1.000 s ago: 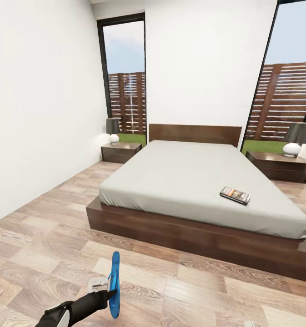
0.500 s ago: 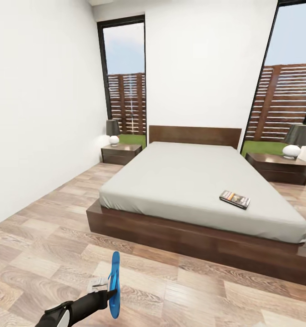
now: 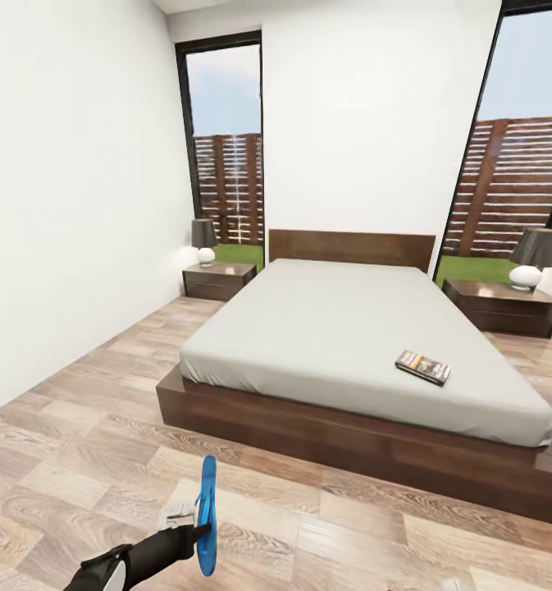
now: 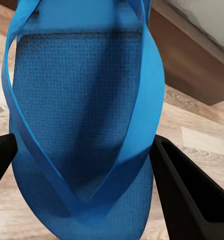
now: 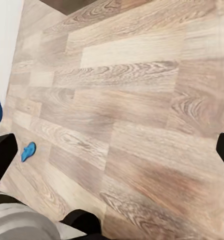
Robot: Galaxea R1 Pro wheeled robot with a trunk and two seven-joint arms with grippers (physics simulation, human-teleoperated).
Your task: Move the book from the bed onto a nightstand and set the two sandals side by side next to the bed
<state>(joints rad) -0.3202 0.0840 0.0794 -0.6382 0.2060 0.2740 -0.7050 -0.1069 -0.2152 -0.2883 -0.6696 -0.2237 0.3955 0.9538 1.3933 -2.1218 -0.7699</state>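
Camera raised slightly, sandal (image 3: 206,517) still gripped, book (image 3: 422,366) lettering unreadable

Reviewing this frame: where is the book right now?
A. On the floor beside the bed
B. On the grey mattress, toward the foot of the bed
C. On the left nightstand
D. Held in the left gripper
B. The book lies flat on the bed, on its mattress near the foot end, while the left gripper holds a blue sandal instead.
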